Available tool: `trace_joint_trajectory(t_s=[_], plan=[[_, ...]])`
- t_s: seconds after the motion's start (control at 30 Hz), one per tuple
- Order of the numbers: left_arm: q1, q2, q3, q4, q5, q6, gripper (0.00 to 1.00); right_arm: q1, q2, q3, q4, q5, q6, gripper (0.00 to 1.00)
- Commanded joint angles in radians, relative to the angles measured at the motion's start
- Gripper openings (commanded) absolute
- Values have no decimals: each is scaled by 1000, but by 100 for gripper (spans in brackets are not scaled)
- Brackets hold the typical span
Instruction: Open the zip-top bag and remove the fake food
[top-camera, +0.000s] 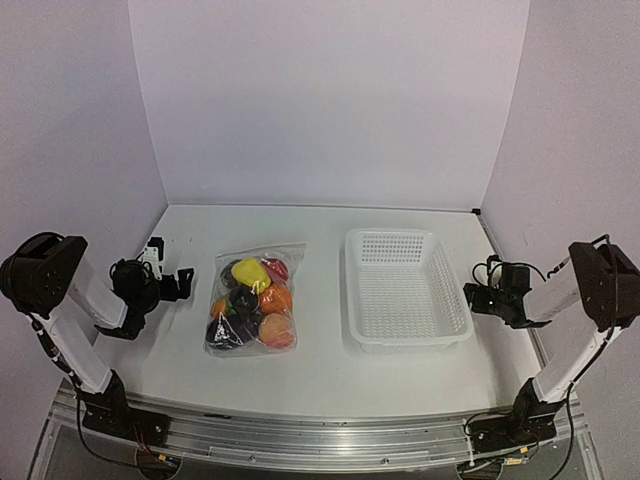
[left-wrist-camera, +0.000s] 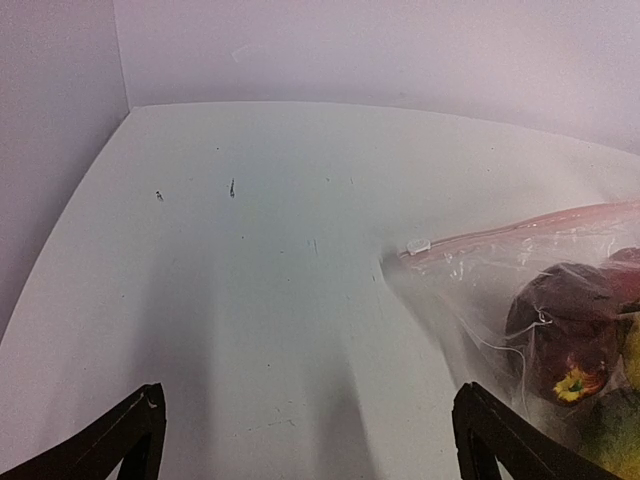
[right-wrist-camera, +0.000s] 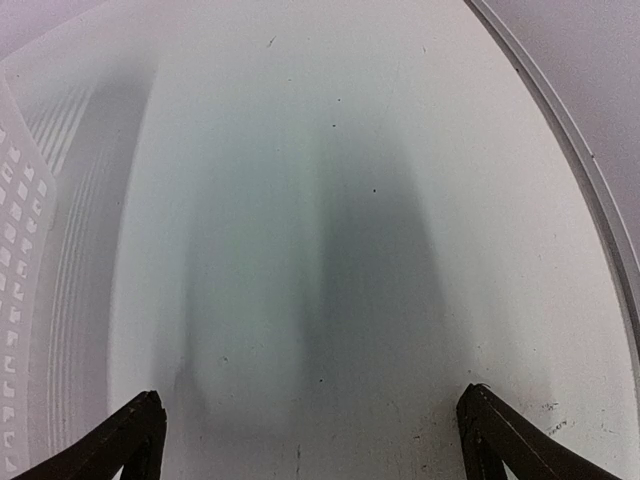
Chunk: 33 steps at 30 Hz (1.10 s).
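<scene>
The clear zip-top bag (top-camera: 254, 299) lies flat on the table left of centre, its zip strip (left-wrist-camera: 520, 231) at the far edge. The fake food (top-camera: 252, 300) is inside it: yellow, red, orange, peach-pink and dark purple pieces. In the left wrist view the bag's corner (left-wrist-camera: 470, 280) and a dark red piece (left-wrist-camera: 565, 325) show at the right. My left gripper (top-camera: 175, 285) is open and empty, just left of the bag. My right gripper (top-camera: 478, 296) is open and empty, right of the basket, over bare table.
A white mesh basket (top-camera: 402, 288) stands empty right of the bag; its wall shows in the right wrist view (right-wrist-camera: 25, 300). White walls enclose the back and sides. The table's right rim (right-wrist-camera: 590, 170) runs close to the right gripper.
</scene>
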<state>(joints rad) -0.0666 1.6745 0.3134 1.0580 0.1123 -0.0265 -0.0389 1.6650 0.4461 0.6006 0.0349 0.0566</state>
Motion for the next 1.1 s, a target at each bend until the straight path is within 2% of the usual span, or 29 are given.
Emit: trace_joint_trajectory(t_s=[0.0,0.17,0.2,0.27,0.33,0.4,0.5,0.57,0.73,0.8,0.87,0.97,1.07], plan=[[-1,-22,16,43,7,2,100,-1,-5,-5,-6,-27,3,98],[-2,-43,26,22,44,17,100,-2,-4,-3,-7,-27,5,98],[-2,-68,60,-63,65,24,100,-2,-4,-3,-7,-27,5,98],[-1,-120,192,-338,152,67,100,-2,-7,-4,-7,-27,4,98],[-1,-114,398,-671,220,49,99,-2,-32,5,-31,44,43,98],[9,-66,550,-896,315,-25,96,-3,-94,49,-184,184,86,98],[30,30,745,-1149,601,-134,86,-3,-191,164,-408,290,125,98],[29,117,836,-1266,715,-234,83,-3,-243,213,-497,262,135,98],[47,381,1135,-1546,792,-359,82,-3,-281,412,-716,42,147,96],[50,435,1180,-1603,803,-395,82,-1,-263,497,-793,-67,162,87],[50,432,1155,-1552,796,-457,86,3,-253,568,-838,-137,193,80],[46,428,1129,-1484,777,-508,92,28,-259,617,-846,-158,217,78],[33,475,1145,-1494,765,-515,93,90,-266,640,-846,-147,199,77]])
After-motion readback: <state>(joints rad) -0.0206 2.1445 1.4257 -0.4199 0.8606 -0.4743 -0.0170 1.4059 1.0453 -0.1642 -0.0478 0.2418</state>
